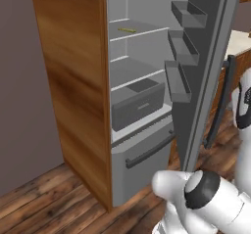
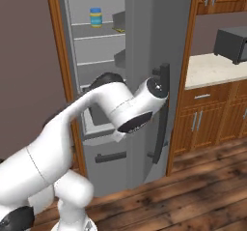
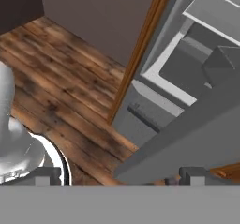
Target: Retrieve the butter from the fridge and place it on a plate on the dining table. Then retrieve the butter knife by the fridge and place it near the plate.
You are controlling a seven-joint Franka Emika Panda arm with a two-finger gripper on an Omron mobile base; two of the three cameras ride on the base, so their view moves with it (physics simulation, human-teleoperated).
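Hand view: the jaws are seen wide apart with nothing between them, held low beside the open door [image 3: 187,134] and aimed down at the wooden floor [image 3: 61,78] and the fridge [image 1: 142,81] base. In the right base view the arm [image 2: 111,104] is bent in front of the fridge opening, with the hand hidden behind the elbow near the grey drawer [image 1: 137,103], so a lift and a re-aim are judged to come first.

The door bins [image 1: 184,47] jut into the opening on the right. The hand is best raised clear of the drawer and kept left of those bins before it is turned toward the shelves. A slow, straight entry is advised, since the wrist could be caught by the door edge or the middle shelf [image 1: 139,76].

The butter [image 1: 127,30] is seen lying flat on the upper shelf [image 1: 147,32], a thin yellow stick apart from the walls. A blue-lidded jar [image 2: 96,17] stands on what seems to be the same shelf, apart from the butter on its left (it should be left untouched).

The jaws should be brought in just above the shelf and level with it, then turned so that the stick's narrow width is spanned, not its length. They should be closed only once the stick is centred between them, as so thin a piece is easily pushed away or tipped by one finger arriving first.
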